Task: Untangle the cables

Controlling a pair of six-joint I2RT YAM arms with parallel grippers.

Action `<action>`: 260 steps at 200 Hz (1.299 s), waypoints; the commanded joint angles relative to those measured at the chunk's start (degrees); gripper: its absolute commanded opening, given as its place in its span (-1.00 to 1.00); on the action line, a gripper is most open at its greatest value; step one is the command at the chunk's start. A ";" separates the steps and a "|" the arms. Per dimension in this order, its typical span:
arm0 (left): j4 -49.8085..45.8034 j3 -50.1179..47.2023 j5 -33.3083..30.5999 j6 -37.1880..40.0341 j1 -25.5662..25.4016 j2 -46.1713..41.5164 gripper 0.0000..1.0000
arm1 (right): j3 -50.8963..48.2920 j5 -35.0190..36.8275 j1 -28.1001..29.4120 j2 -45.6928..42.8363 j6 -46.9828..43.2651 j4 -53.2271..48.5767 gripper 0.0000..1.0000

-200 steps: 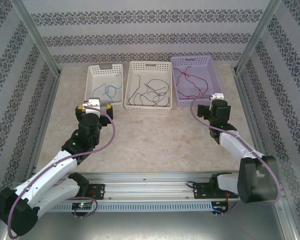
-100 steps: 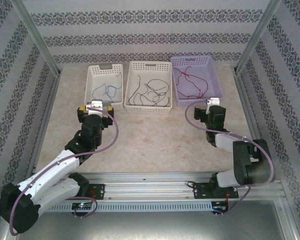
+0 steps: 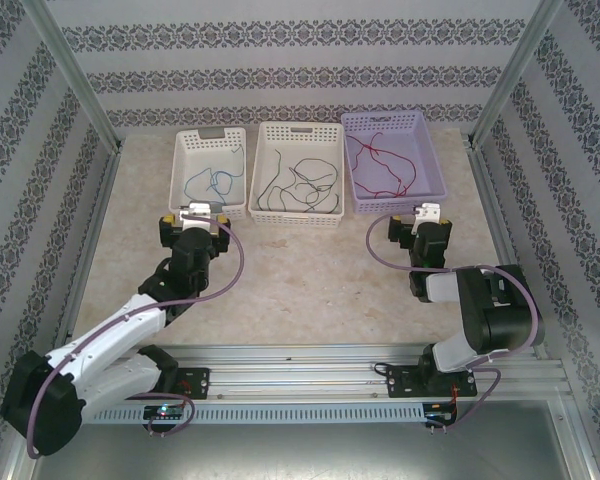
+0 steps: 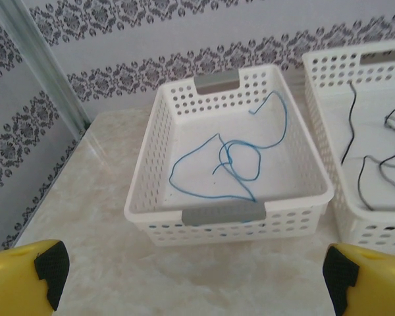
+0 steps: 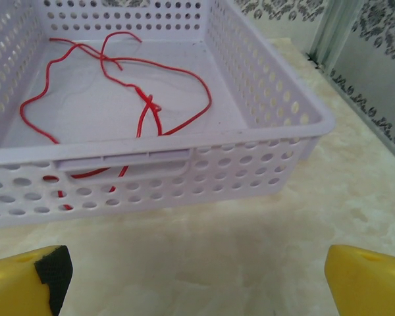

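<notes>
We're looking down on the marbled table [image 3: 310, 275], where three baskets sit side by side along the far edge. The cables are sorted by colour, one colour to a basket. In the left white basket [image 3: 177, 172] lies the blue cable [image 3: 212, 181], a single thin strand. From the left wrist we see it loop over itself near the middle of the basket floor, with one end curling up toward the far wall. The middle white basket [image 3: 298, 218] holds the black cables [image 3: 302, 172], loose squiggles spread across its floor. How many strands there are, we can't tell from up here. Over in the lilac basket [image 3: 436, 165] lies the red cable [image 3: 378, 165]. In the right wrist view it crosses itself in several places, and a stretch of it runs along the near wall.

Now the arms. The left gripper [image 3: 193, 213] hangs just short of the left white basket's near wall, jaws spread wide, its yellow fingers [image 4: 23, 276] at the two bottom corners of the wrist picture with bare table between them. The right gripper [image 3: 420, 215] sits just in front of the lilac basket, also spread wide and holding nothing. Neither one touches a cable or a basket.
</notes>
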 commanded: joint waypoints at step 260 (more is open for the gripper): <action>39.12 -6.52 16.01 2.02 23.77 31.41 1.00 | -1.75 1.61 0.08 -0.22 0.59 4.37 0.96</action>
